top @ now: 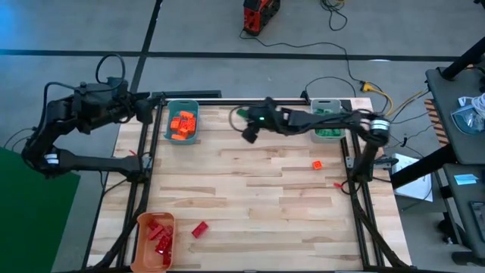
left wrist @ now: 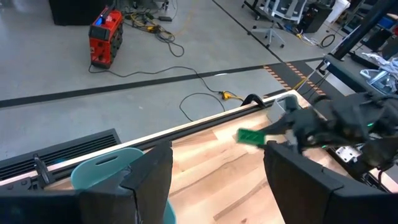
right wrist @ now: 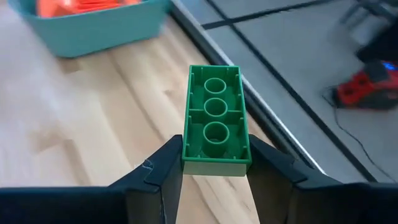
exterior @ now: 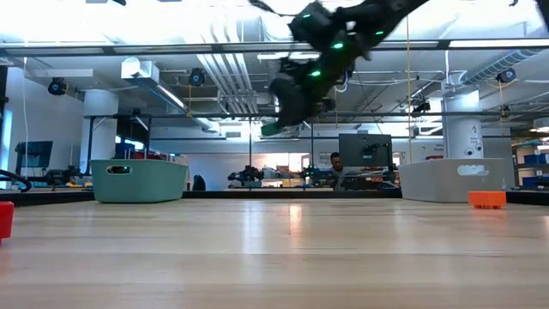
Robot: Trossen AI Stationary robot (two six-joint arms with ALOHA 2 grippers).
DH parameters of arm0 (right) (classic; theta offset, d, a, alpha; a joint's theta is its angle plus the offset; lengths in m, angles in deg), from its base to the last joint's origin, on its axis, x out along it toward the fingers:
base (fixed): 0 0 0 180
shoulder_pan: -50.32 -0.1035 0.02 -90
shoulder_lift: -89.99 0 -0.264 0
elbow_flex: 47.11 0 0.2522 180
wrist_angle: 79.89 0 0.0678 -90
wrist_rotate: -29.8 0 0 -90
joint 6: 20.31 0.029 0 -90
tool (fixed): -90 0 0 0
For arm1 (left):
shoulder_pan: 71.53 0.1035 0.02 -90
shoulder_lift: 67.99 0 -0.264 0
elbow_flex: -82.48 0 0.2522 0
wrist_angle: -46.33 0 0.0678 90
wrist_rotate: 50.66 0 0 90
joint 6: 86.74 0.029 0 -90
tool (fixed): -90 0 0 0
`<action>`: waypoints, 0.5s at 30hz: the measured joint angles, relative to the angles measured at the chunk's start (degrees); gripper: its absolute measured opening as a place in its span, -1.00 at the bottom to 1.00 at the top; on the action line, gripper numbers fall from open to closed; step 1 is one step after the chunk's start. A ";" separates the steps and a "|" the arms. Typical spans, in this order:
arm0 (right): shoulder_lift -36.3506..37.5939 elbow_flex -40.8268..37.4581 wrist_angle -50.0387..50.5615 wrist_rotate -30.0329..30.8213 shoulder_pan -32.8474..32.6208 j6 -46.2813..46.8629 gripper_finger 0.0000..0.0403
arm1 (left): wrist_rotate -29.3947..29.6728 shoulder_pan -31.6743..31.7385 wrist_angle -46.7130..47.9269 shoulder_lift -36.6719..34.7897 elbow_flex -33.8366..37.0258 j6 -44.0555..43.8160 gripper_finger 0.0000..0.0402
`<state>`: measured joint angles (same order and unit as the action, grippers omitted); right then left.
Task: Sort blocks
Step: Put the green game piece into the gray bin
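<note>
We see the right tool [right wrist: 214, 165] held above the far middle of the bench [top: 258, 189], its two fingers closed on the end of a green block [right wrist: 216, 115], whose hollow underside faces the wrist camera. From the bench-level camera the block [exterior: 273, 129] hangs well clear of the wood. The left tool [left wrist: 217, 180] waits at the far left edge of the bench, just beside the teal bin [top: 183, 106], with its fingers wide apart and nothing between them.

The teal bin holds a heap of orange blocks [top: 183, 125]. At the far right, the grey bin [top: 326, 104] holds green blocks [top: 328, 132]. The orange bin [top: 145, 243] at the near left corner holds red blocks [top: 161, 236]. Loose on the bench we find a red block [top: 200, 229] just right of the orange bin, and an orange block [top: 317, 164] on the right side.
</note>
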<state>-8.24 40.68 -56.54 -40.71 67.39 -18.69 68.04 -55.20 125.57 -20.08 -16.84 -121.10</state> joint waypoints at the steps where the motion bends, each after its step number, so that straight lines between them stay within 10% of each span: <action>1: 2.14 -2.44 -0.76 0.86 0.35 0.88 -0.29 | 0.12 0.01 -0.07 0.09 0.00 0.01 0.14; 15: 26.21 -25.90 -2.65 17.17 3.79 17.06 -0.30 | 0.77 0.00 -0.56 2.47 0.00 -0.01 0.14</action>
<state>17.97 14.78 -59.19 -23.53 71.17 -1.63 68.81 -55.20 125.01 -17.62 -16.84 -121.11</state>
